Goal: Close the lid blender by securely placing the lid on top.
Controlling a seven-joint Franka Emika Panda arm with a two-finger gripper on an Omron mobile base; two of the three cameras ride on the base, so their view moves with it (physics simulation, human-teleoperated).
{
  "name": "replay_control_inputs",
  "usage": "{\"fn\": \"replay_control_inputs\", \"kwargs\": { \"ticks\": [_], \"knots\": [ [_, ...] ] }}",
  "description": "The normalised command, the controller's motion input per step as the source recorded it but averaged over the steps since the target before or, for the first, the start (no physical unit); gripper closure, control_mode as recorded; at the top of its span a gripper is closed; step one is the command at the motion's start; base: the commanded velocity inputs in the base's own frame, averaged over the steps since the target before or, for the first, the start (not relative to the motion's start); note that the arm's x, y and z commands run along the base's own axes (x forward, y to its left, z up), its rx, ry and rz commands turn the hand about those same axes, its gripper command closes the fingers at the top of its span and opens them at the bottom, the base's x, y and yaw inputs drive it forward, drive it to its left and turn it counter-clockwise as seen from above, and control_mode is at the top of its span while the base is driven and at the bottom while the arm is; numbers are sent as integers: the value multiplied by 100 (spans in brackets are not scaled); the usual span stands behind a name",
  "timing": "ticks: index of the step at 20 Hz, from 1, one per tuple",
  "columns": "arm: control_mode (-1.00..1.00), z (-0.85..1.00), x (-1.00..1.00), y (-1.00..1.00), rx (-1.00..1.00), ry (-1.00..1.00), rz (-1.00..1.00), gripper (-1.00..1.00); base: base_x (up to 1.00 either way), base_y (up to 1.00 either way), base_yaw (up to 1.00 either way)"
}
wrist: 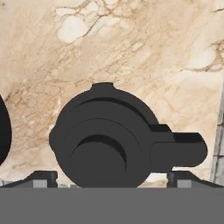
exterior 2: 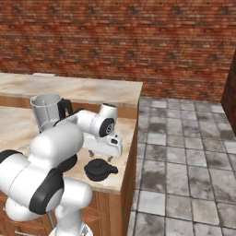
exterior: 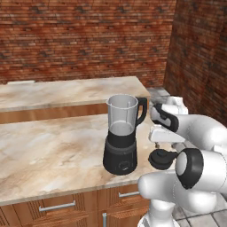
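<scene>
Brick walls behind, marble counter [exterior: 48, 150] below, grey tiled floor [exterior 2: 184, 152] at 3 o'clock of the cabinet run in the right base view.

Blender [exterior: 120, 133] upright near the counter's front corner, jar open at the top, handle toward 3 o'clock in the left base view. Lid [exterior 2: 100, 169] flat on the marble, apart from the blender base, at roughly 4 o'clock of it in the left base view; knob up, side tab toward 3 o'clock in the hand view.

Gripper [wrist: 109, 180] directly above the lid, jaws spread wide, one fingertip at each side of the cap, holding nothing. Not yet touching, as far as can be judged.

Handling, as a judgement: probably light, rigid, smooth plastic; unlikely to deform, but liable to slip or tilt under an off-centre pinch. Best hold likely across the raised centre knob, or across the cap's round body clear of the tab, fingers square to it so that it hangs level for seating on the rim.

Hard to make out: fingertips mostly cut off at the bottom edge of the hand view; height above the lid unclear. Gripper visible above the lid in both base views. Dark curved shape at 9 o'clock in the hand view cropped, presumably the blender base. Rim fit of lid to jar not checkable from here.
</scene>
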Motion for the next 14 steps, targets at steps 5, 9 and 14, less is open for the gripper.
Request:
{"fn": "replay_control_inputs", "kwargs": {
  "ticks": [5, 9, 14],
  "knots": [
    [-100, -19, -1, 0, 0, 0, 0, -100, 0, 0, 0],
    [-100, 0, -21, 2, 0, 0, 0, -100, 0, 0, 0],
    [-100, 0, -36, 23, 0, 0, 0, -100, 0, 0, 0]
  ]
}}
